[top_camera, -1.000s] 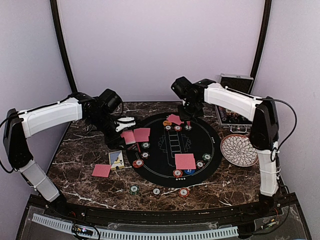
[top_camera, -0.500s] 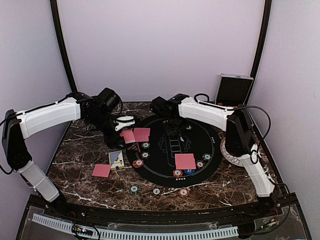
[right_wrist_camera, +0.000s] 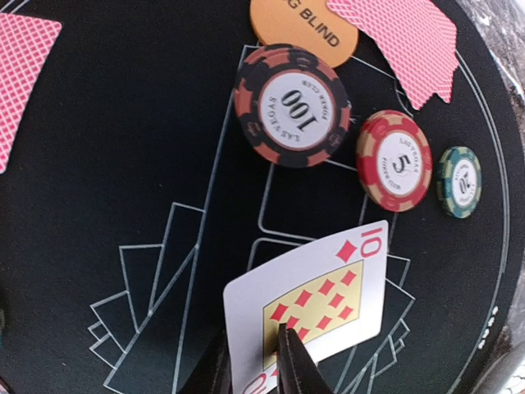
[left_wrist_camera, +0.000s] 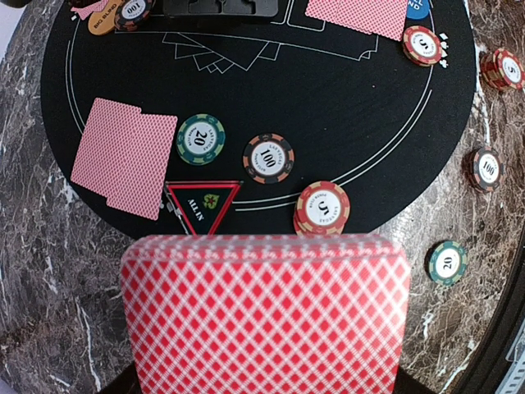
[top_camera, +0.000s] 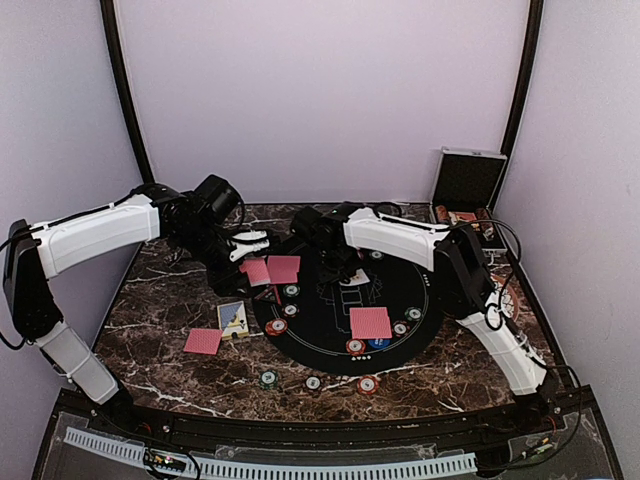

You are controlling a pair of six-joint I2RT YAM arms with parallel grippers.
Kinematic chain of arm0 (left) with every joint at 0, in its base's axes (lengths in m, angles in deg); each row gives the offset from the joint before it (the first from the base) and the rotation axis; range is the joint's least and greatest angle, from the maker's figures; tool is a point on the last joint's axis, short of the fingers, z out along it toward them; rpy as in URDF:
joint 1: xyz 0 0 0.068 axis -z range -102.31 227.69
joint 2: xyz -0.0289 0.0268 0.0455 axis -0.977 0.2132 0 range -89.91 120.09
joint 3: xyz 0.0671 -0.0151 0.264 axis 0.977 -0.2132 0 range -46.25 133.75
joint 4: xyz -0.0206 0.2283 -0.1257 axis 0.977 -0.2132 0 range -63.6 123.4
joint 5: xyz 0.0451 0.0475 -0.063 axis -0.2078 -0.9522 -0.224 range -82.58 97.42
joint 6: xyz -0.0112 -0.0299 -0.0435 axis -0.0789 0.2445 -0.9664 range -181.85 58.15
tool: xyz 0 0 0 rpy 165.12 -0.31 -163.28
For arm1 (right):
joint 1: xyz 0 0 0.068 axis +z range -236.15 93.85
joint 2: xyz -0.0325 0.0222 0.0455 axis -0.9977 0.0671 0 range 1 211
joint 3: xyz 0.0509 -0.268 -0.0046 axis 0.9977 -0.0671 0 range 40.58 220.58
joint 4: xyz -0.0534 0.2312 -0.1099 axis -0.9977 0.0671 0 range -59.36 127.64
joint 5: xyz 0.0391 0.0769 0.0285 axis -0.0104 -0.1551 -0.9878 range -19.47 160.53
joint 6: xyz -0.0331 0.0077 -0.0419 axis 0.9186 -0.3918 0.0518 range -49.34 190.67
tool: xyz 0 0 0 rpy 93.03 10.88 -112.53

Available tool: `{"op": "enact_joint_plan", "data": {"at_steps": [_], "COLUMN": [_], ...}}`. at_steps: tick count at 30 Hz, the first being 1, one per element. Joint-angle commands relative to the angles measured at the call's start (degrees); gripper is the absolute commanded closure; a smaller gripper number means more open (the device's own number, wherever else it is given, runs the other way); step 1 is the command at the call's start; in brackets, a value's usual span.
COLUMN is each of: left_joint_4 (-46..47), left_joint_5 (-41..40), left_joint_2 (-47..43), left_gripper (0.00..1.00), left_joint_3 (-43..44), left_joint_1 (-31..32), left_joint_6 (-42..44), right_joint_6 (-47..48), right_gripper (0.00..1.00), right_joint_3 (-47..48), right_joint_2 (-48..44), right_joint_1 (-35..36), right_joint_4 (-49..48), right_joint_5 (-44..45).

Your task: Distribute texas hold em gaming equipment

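The right pincer (right_wrist_camera: 254, 365) was opening over a face-up ten of diamonds (right_wrist_camera: 320, 287) jutting ahead of it; the left pincer (top_camera: 250, 243) gripped the deck (left_wrist_camera: 265, 320). Released askew, the card could slide onto the chips (right_wrist_camera: 293, 105) just beyond.

The tabletop (top_camera: 160, 300) is dark brown marble with pale veins. A round black mat (top_camera: 320, 325) printed with white lines covers its middle. Left of the mat, 1 red-backed card (top_camera: 203, 341) lies flat on the bare stone. Just beside it, nearer the mat, lies 1 card box (top_camera: 233, 318) showing blue and yellow. Near the front edge 3 chips sit in a row, apart from each other: a green chip (top_camera: 268, 379), a black chip (top_camera: 313, 383) and a red chip (top_camera: 368, 384). An open black case (top_camera: 465, 185) stands at the far right corner.
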Motion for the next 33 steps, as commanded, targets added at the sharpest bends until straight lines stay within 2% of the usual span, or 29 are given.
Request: {"op": "enact_joint_plan", "data": {"at_steps": [1,5,8,9,13,18,26,29,33], "left_joint_4": [0.5,0.3,0.2,0.1,0.0,-0.3,-0.6,-0.5,-0.5], "left_joint_5": [0.9,0.9,0.9,0.9,1.0,1.2,1.6,1.7,1.8], "left_joint_2": [-2.1,-1.9,-1.9,-1.8,-1.7,-1.6,-1.7,-1.8,-1.9], "left_gripper": [1.00,1.00,1.00,1.00,1.00,1.00,1.00,1.00,1.00], "left_joint_3": [0.4,0.8,0.7,0.7,0.7,0.6,0.5,0.4,0.4], "left_joint_1": [-0.2,-0.2,-0.2,-0.2,-0.2,-0.2,-0.2,-0.2,-0.2], "left_joint_6": [-0.4,-0.4,-0.4,-0.4,-0.4,-0.4,-0.3,-0.2,-0.3], "right_joint_6": [0.5,0.9,0.4,0.0,-1.7,-3.9,-6.7,-7.6,-7.5], "right_gripper": [0.81,0.76,0.64,0.57,0.45,0.44,0.39,0.37,0.37], "right_joint_3": [2.3,2.5,2.4,2.3,-1.0,-7.7,-29.5,-37.2,-43.6], "right_joint_2": [1.3,1.3,1.0,0.9,-1.2,-6.4,-21.1,-24.6,-26.2], "right_joint_1": [0.3,-0.3,-0.9,-1.0,-2.5,-4.6,-9.9,-12.8,-16.2], "right_joint_4": [-5.5,-9.4,-11.1,-11.4,-15.1,-21.3,-35.6,-40.5,-42.5], "right_joint_5": [-2.7,-5.6,-7.2,-7.5,-12.9,-21.4,-36.1,-41.7,-44.8]}}
